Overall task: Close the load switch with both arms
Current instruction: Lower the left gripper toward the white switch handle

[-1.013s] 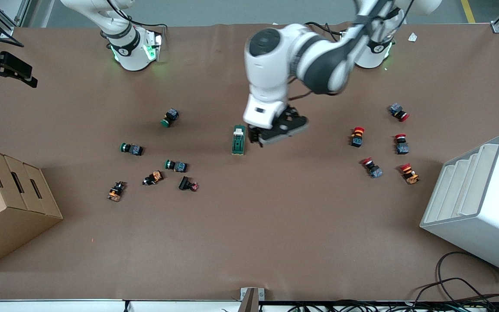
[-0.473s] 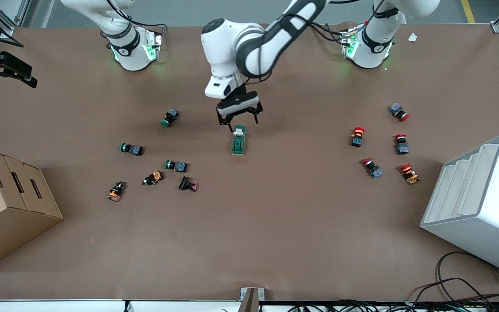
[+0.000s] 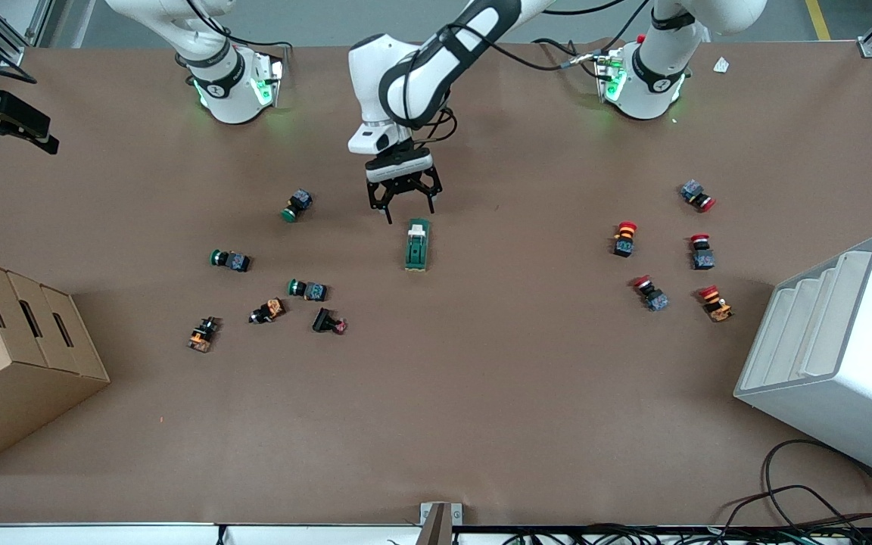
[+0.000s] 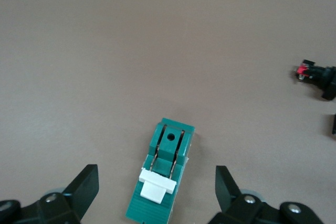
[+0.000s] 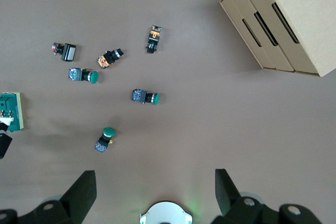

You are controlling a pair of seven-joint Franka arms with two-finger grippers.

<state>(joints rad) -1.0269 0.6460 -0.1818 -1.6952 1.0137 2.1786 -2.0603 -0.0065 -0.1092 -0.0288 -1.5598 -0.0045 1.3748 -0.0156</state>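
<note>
The load switch [image 3: 417, 245] is a dark green block lying flat mid-table, with its white lever tab [image 3: 418, 232] at the end that points toward the arms' bases. My left gripper [image 3: 403, 203] hangs open over the table right by that lever end and touches nothing. In the left wrist view the load switch [image 4: 164, 182] lies between the spread fingers [image 4: 84, 186]. My right gripper [image 5: 155, 190] is open and empty, high over the right arm's end of the table above its own base. There the load switch [image 5: 10, 111] shows at the frame's edge.
Green and orange push buttons [image 3: 307, 289] lie scattered toward the right arm's end, red ones [image 3: 652, 294] toward the left arm's end. A cardboard box [image 3: 12, 356] and a white rack [image 3: 837, 356] stand at the table's two ends. Cables [image 3: 807, 499] lie at the front edge.
The left arm swung from beside the switch toward the right arm's end, so its open gripper now hangs by the lever end. The switch has not moved.
</note>
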